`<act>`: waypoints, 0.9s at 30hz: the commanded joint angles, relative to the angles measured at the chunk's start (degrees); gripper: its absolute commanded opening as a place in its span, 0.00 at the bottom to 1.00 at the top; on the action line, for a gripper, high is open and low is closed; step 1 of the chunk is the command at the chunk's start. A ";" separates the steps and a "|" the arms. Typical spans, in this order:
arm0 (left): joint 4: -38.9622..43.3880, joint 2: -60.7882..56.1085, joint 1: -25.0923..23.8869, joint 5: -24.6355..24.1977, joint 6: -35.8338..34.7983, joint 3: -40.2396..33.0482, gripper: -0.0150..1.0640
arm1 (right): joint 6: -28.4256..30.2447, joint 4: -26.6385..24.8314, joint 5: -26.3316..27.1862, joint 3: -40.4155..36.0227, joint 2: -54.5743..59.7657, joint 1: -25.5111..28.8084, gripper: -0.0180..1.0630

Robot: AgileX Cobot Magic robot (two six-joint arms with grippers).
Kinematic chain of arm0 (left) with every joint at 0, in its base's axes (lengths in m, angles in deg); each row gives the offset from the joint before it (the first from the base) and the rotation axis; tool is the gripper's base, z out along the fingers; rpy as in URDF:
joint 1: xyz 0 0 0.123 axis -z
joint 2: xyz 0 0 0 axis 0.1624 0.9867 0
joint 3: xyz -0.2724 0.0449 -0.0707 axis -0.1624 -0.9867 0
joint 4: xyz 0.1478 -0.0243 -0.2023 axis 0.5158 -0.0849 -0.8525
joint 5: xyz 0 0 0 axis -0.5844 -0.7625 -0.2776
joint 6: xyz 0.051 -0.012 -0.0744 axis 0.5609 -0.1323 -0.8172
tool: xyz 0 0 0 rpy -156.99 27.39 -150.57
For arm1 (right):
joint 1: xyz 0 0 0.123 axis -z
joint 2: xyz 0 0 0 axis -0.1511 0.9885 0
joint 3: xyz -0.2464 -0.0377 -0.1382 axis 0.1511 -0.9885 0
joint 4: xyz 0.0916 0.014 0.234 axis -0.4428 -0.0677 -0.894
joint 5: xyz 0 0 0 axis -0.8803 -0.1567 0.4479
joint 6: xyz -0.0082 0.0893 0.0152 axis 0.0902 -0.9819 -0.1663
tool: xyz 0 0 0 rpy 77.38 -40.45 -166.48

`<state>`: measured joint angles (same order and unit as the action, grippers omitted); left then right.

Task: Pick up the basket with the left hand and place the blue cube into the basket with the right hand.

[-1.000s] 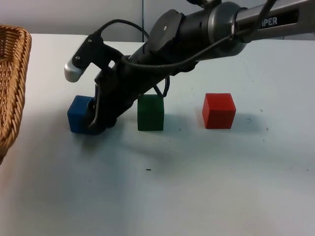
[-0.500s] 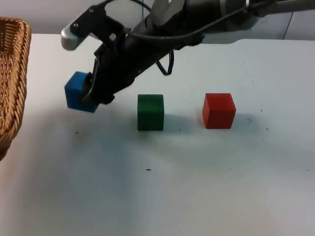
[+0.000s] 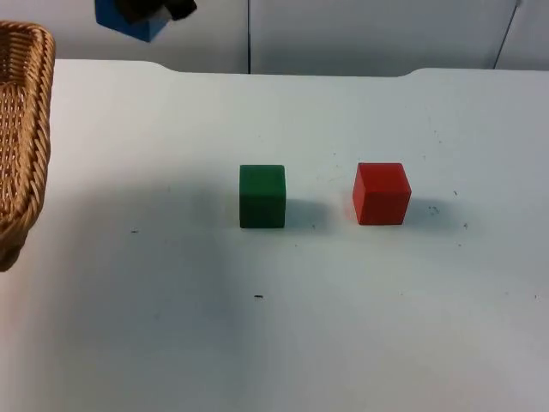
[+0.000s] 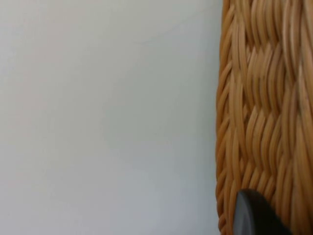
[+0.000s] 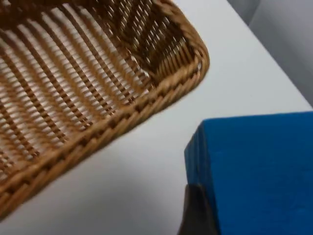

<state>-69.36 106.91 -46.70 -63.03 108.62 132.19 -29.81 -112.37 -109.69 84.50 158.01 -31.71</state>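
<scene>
The blue cube [image 3: 127, 23] hangs high above the table's far left, and my right gripper [image 3: 156, 8] is shut on it. In the right wrist view the blue cube [image 5: 257, 171] looms close beside a black fingertip [image 5: 195, 211], with the woven basket [image 5: 83, 83] below and off to one side of it. The wicker basket [image 3: 21, 146] is at the table's left edge. My left gripper grips the basket's wall [image 4: 264, 107]; one black fingertip [image 4: 252, 215] lies against the weave.
A green cube [image 3: 262, 196] sits at the table's middle and a red cube [image 3: 381, 193] to its right. The grey partition wall [image 3: 360, 34] closes the far side. White table top stretches along the front.
The right gripper lifted the blue cube off the table beside the green cube and carried it almost straight up. The basket shifted slightly upward in the picture.
</scene>
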 commanded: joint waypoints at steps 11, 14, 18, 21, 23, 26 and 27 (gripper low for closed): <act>-5.97 0.04 2.41 -4.58 0.15 0.02 0.01 | 1.04 -0.59 2.90 0.28 -0.87 -10.97 0.01; -5.54 0.04 5.67 -4.58 0.28 0.02 0.01 | 1.04 -0.47 3.65 0.28 -0.73 -12.08 0.01; -5.54 0.04 7.72 -4.08 0.28 0.02 0.01 | 0.86 -0.62 4.27 0.28 0.24 -12.75 0.01; -5.32 0.04 7.74 -4.18 0.13 0.02 0.01 | 0.21 -1.14 4.84 0.28 2.15 -12.75 0.01; -5.32 0.04 7.74 -4.18 0.13 0.02 0.01 | 0.21 -1.14 5.46 0.28 2.58 -12.75 0.01; -4.98 0.04 7.74 -3.97 0.16 0.02 0.01 | 0.48 -1.52 7.78 0.28 4.74 -12.75 0.01; -4.98 0.04 7.74 -3.97 0.16 0.02 0.01 | 0.48 -2.26 8.60 0.28 5.60 -12.75 0.01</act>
<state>-72.72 106.91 -39.26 -66.52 108.75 132.19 -29.27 -113.26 -103.71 84.59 162.84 -44.21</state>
